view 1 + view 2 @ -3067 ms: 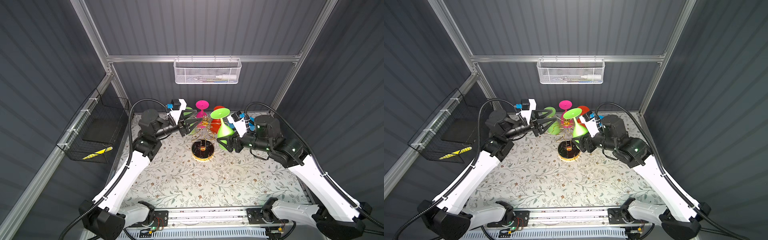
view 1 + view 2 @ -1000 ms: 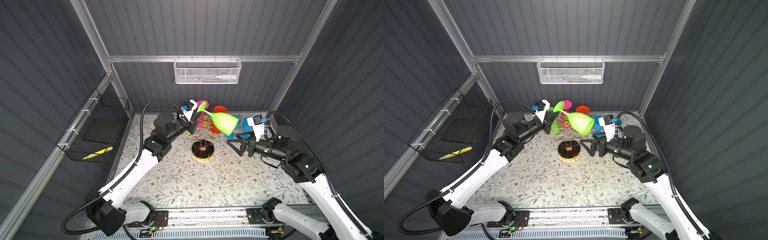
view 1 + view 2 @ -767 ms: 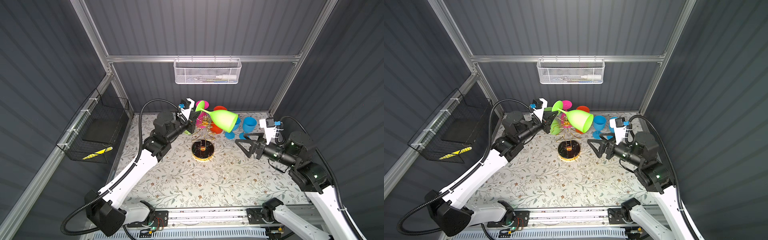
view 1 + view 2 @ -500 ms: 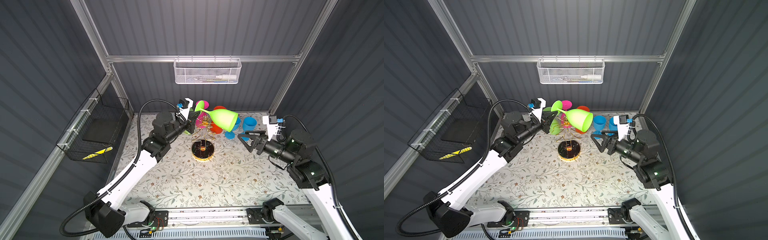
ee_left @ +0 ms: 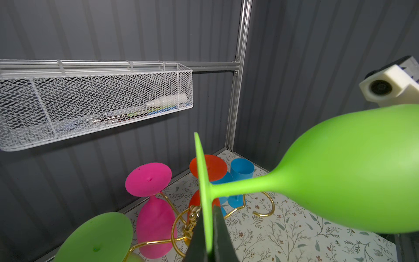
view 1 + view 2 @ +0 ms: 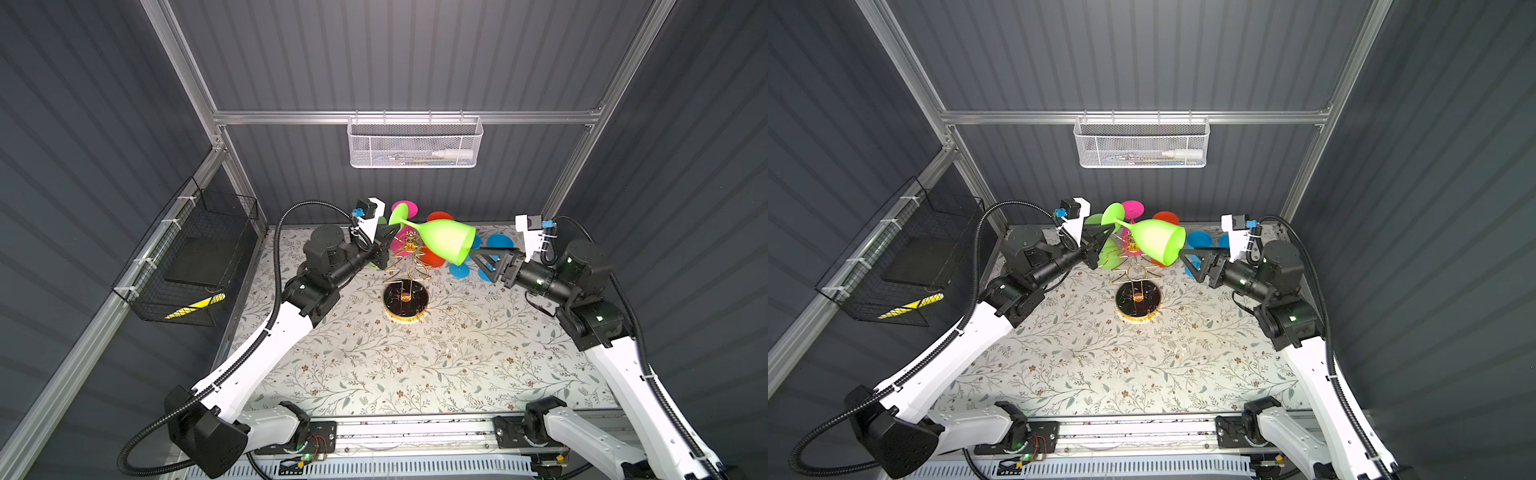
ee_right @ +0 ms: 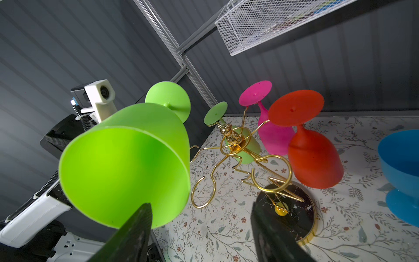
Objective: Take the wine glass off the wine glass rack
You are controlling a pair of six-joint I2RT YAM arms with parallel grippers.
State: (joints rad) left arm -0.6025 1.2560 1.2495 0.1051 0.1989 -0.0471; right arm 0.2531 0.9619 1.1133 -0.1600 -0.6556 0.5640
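A lime-green wine glass (image 6: 446,245) (image 6: 1156,241) lies almost level in the air above the gold wire wine glass rack (image 6: 409,249), bowl mouth facing right. My left gripper (image 6: 392,232) (image 5: 208,217) is shut on the edge of its round foot. The right gripper (image 6: 478,262) (image 7: 200,206) stands open just right of the bowl's rim (image 7: 127,163). One of its fingers sits in front of the rim's lower edge, and nothing is between the fingers. The rack's black base (image 6: 1138,301) rests on the table below.
A pink glass (image 7: 274,136), a red glass (image 7: 315,158) and a second green glass (image 6: 1100,245) hang upside down on the rack. Blue glasses (image 6: 496,241) stand on the table behind my right gripper. A white mesh basket (image 6: 413,143) hangs on the back wall, a black wire basket (image 6: 187,257) on the left wall.
My right gripper has risen and moved in toward the green glass's rim, its fingers narrowing. The left gripper and the glass have barely shifted over the last second.
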